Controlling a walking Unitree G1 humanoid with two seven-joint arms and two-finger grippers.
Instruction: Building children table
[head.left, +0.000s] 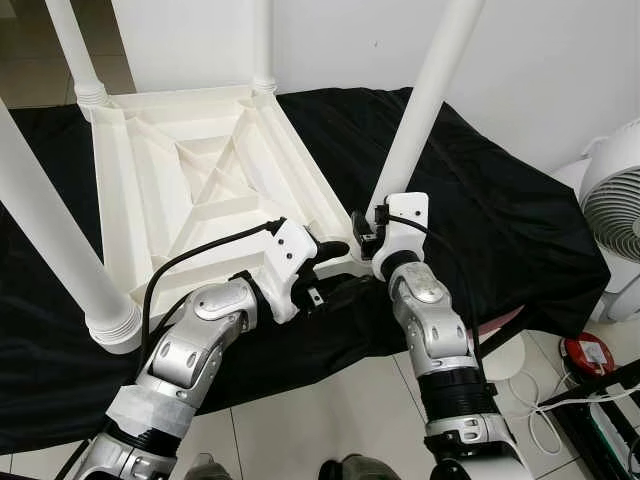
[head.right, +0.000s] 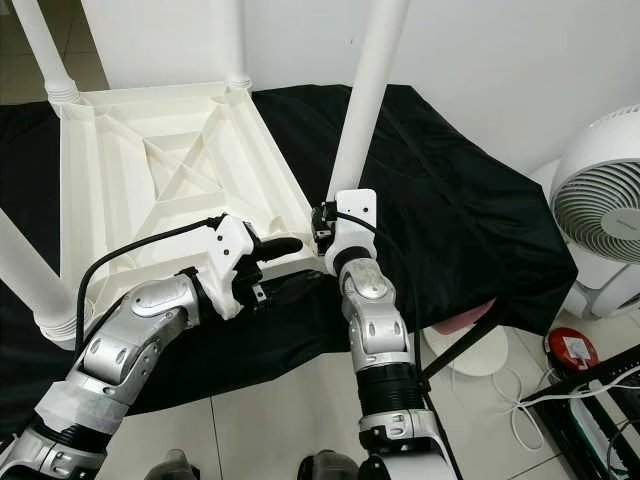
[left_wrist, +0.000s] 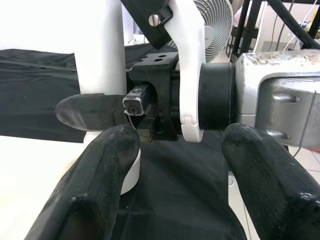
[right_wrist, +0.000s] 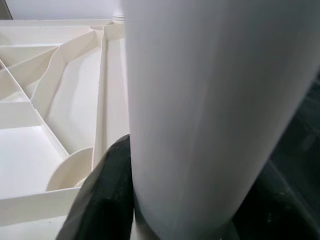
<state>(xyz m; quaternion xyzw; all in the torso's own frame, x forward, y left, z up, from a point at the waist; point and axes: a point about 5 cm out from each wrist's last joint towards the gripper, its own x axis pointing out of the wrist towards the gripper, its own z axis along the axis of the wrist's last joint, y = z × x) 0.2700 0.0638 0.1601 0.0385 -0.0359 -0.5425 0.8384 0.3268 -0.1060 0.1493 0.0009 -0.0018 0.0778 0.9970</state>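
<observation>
1. A white plastic table top (head.left: 200, 190) is lying upside down on a black cloth (head.left: 480, 210), its ribbed underside facing up.
2. Three white legs are standing up from its corners: one at the far left (head.left: 75, 50), one at the far right (head.left: 262, 45), and one at the near left (head.left: 50, 240).
3. A fourth leg (head.left: 425, 110) is leaning up from the near right corner of the table top, tilted to the right.
4. The right gripper (head.left: 372, 238) is clamping this fourth leg near its base, one black finger (right_wrist: 107, 195) pressing on each side of the white tube.
5. The left gripper (head.left: 335, 268) is reaching across toward the same corner, just beside the right gripper.
6. In the left wrist view its fingers (left_wrist: 105, 185) are standing apart, holding nothing, with the right gripper and the leg's base just ahead of them.
7. A white fan (head.left: 615, 210) is standing on the tiled floor (head.left: 330, 410) at the right.
8. White cables (head.left: 545, 415) are lying on the floor near the fan.
</observation>
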